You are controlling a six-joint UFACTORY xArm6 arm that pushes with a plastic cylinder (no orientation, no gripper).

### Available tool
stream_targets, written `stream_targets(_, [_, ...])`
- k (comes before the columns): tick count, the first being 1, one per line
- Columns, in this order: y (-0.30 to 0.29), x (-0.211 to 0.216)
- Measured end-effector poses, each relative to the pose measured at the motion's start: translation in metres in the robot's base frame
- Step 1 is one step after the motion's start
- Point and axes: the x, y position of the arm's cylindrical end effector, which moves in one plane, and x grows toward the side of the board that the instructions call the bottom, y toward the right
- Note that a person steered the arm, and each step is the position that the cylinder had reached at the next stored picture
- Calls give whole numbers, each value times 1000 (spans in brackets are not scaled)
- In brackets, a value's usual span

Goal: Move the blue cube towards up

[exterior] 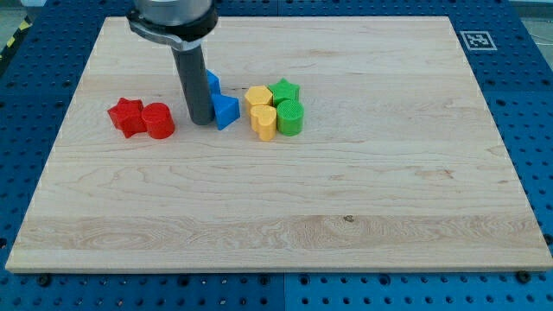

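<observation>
A pale wooden board serving as the counter lies on a blue perforated base, with a small black-and-white square marker at the board's corner at the view's top right. One straight dark rod descends from a dark round mount at the view's top, ending in the tip, which rests on the counter; this tool has no closing parts, so it grasps nothing. The blue plastic cube, partly hidden behind the rod, shows just to the view's right of the rod's shaft, above the tip. A blue plastic triangular block sits just beside the tip on the view's right, touching or nearly touching the rod; contact cannot be told. To the view's left of the tip: a red plastic star block and a red plastic rounded block, side by side and touching. To the view's right: a yellow plastic hexagonal block, a yellow plastic heart-shaped block, a green plastic star block and a green plastic round block, clustered closely together.
</observation>
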Motion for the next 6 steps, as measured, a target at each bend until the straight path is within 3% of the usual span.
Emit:
stream_targets(2, [2, 51])
stream_targets(3, [25, 54])
stream_targets(4, [28, 16])
stream_targets(6, [-22, -61])
